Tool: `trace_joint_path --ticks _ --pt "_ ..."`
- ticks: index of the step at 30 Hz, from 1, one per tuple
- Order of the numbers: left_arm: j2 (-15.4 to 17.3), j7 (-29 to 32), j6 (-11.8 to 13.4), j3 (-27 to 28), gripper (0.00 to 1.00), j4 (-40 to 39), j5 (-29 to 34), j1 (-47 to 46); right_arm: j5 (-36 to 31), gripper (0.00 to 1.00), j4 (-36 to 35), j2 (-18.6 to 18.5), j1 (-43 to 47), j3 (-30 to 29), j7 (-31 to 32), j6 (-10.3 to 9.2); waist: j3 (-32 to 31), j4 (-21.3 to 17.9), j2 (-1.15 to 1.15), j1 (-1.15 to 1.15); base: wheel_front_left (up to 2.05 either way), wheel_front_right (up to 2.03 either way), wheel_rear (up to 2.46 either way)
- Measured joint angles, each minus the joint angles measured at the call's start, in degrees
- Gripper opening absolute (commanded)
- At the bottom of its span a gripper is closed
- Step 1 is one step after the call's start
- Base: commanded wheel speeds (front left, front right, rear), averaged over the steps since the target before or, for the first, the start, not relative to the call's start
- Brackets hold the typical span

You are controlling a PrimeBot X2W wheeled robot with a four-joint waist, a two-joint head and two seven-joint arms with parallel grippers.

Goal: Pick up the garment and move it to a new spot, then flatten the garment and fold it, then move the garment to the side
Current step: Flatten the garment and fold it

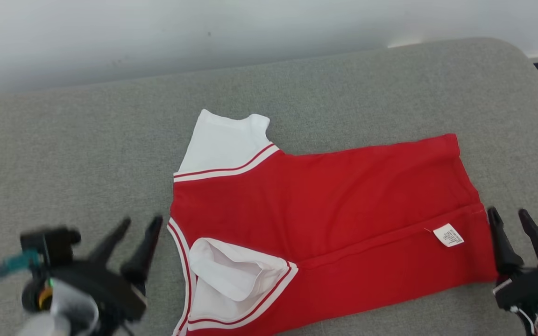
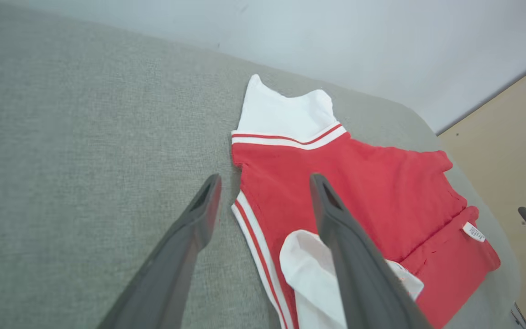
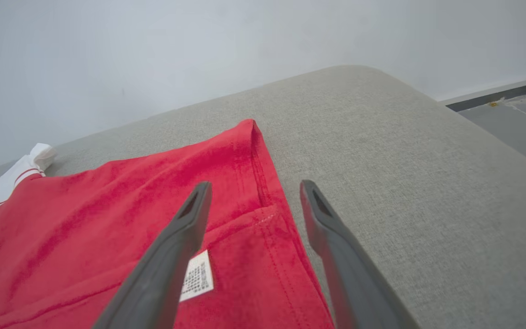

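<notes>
Garment [image 1: 334,196]: red, white sleeves, centre of frame on the grey cushion [image 1: 87,140]. It lies long-ways across the frame, collar end to the left, hem to the right.

Near long edge is turned over onto the body. A straight crease runs from the lower sleeve [image 1: 231,275] to the hem, and the label [image 1: 448,234] sits face up near the right end. Far sleeve [image 1: 224,142] sticks out flat toward the upper left, not folded in.

Left gripper [image 1: 140,223]: lower left of frame, jaws spread, holding nothing. Its tips are just off the collar edge, over bare cushion. In the left wrist view one finger crosses over the lower sleeve; contact can't be told.

Right gripper [image 1: 508,214]: lower right, jaws spread, empty, tips just beside the hem corner. In the right wrist view the fingers straddle the hem edge above the cloth.

Step, by my reading: folding, with the first lengthwise fold laid down and both ends let go. Moving it aside is not yet due.

Next move likely calls for:
- both grippers to reach the far long edge, one near the far sleeve, one at the far hem corner
- pinching only the top layer and lifting evenly
- bringing it toward the near edge without dragging the laid fold open

Lower sleeve looks bunched; may need tucking.
</notes>
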Motion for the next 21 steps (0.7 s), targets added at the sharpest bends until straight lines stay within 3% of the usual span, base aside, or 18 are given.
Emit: trace_joint_path --ticks 6,14,21 --pt "-2.0 4.5 -4.7 -1.1 1.0 11.3 0.7 -17.1 -1.8 1.0 -1.0 1.8 -5.0 2.1 0.0 0.0 3.0 -1.0 0.0 0.01 0.0 0.0 0.0" --pt "-3.0 15.4 -11.4 -4.0 1.0 28.1 0.6 -37.2 -2.3 1.0 -1.3 3.1 -11.3 4.8 0.0 0.0 8.6 -2.8 0.0 0.02 0.0 0.0 0.0" --pt "-4.5 22.8 -15.2 -6.9 1.0 38.3 0.8 -47.4 -1.8 1.0 -0.8 3.1 -14.2 5.4 0.0 0.0 13.6 -4.5 0.01 0.02 0.0 0.0 0.0"
